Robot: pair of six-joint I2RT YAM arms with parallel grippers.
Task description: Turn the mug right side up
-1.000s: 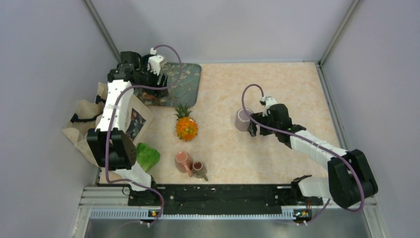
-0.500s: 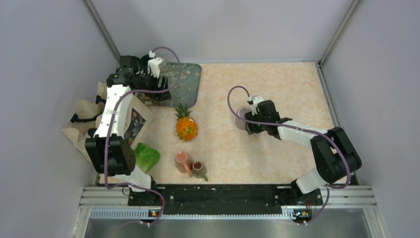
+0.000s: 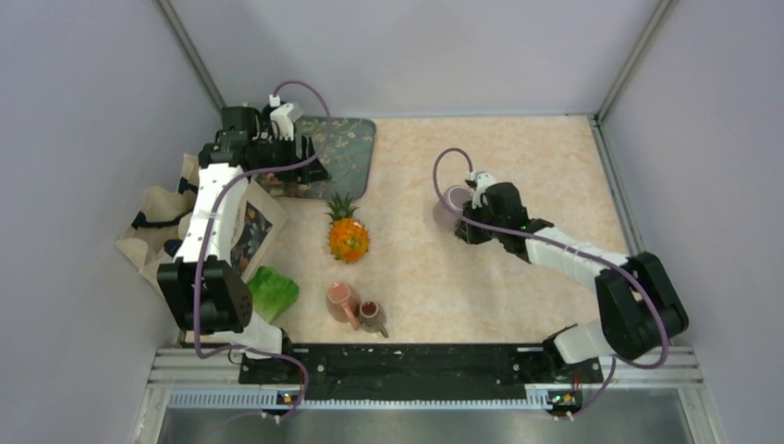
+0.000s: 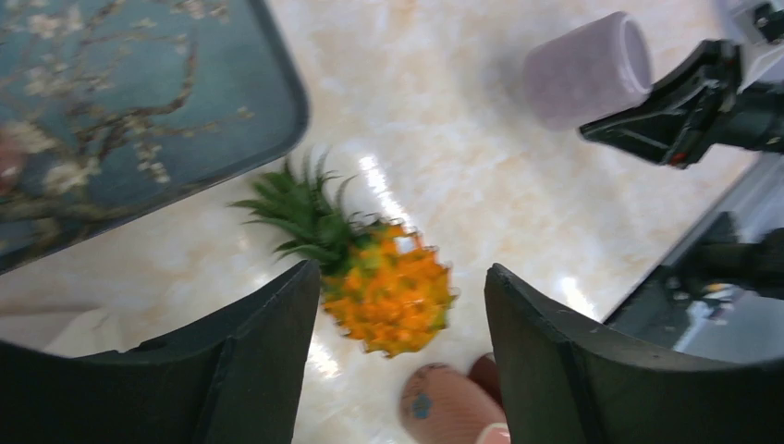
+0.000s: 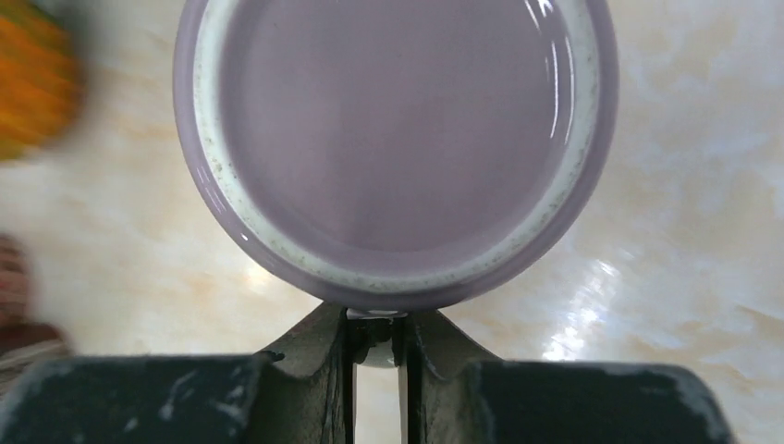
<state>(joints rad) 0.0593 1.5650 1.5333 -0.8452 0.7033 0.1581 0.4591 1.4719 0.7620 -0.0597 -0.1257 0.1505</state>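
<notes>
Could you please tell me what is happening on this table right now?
The right claw is shut on the lilac mug, at what looks like its handle. The mug's base faces that wrist camera, and the mug looks tipped sideways, not yet right side up. The left claw hangs open and empty over the patterned tray, away from the mug.

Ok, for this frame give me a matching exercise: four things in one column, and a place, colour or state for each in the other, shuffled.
1 mug
2 pineapple
3 tray
4 left hand

a open, holding nothing
b teal, at the table's far left
c gripped by the right hand
d orange with green leaves, left of centre

Pairs: 1-c, 2-d, 3-b, 4-a
</notes>
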